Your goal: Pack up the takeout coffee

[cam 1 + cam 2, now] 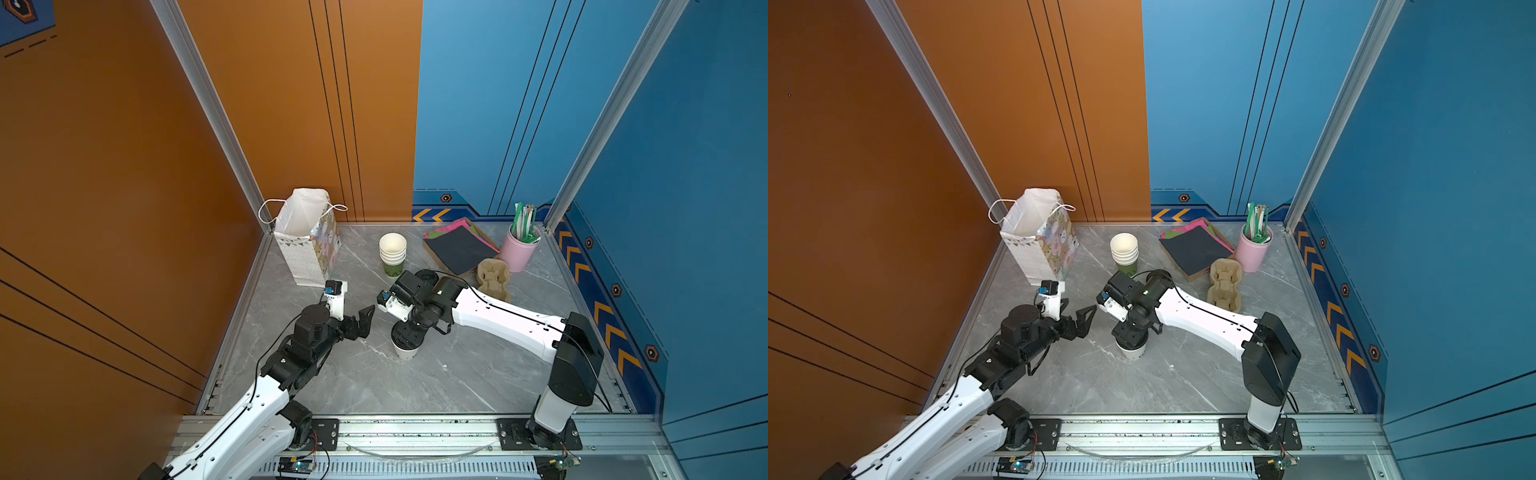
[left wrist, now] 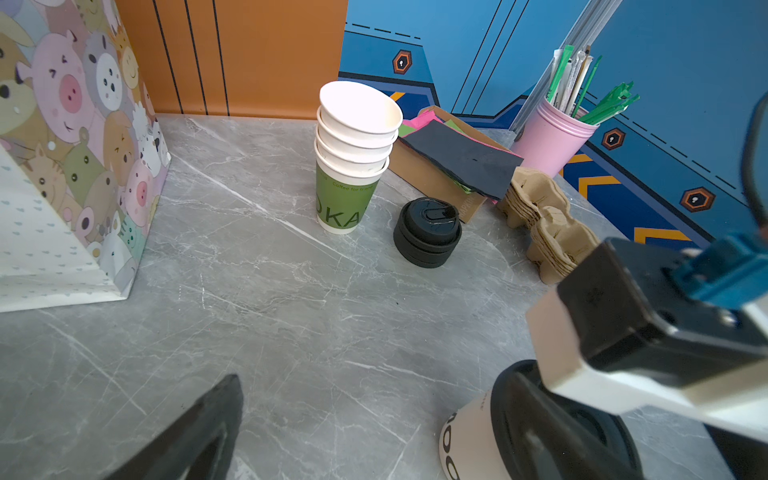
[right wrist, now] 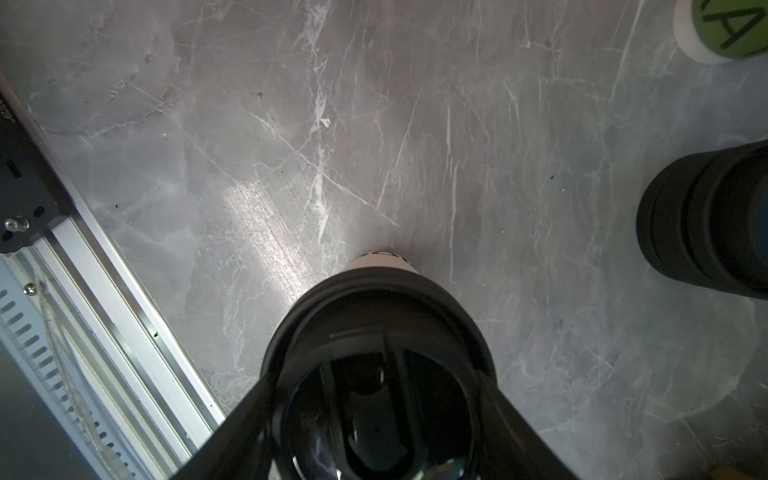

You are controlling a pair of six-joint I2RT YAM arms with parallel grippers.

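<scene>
Where the takeout coffee (image 1: 406, 352) stands upright on the grey marbled counter (image 1: 436, 378), near the middle and well apart from the gift bag (image 1: 307, 245), a small white paper cup with dark lettering on its wall is seen, capped by a round black lid (image 3: 374, 303). The lid's rim is clamped from above between the fingers (image 3: 245, 424) of the right gripper (image 3: 380, 399), while the left gripper (image 1: 358, 321) is held near the cup with fingers spread wide, touching nothing.

A bag (image 1: 309, 245) is standing far left. A cup stack (image 1: 392, 253) is sitting right of it, lids (image 2: 428, 232) beside it. Napkins (image 1: 459, 247), carriers (image 1: 493, 278) and a straw tub (image 1: 519, 249) are sitting far right.
</scene>
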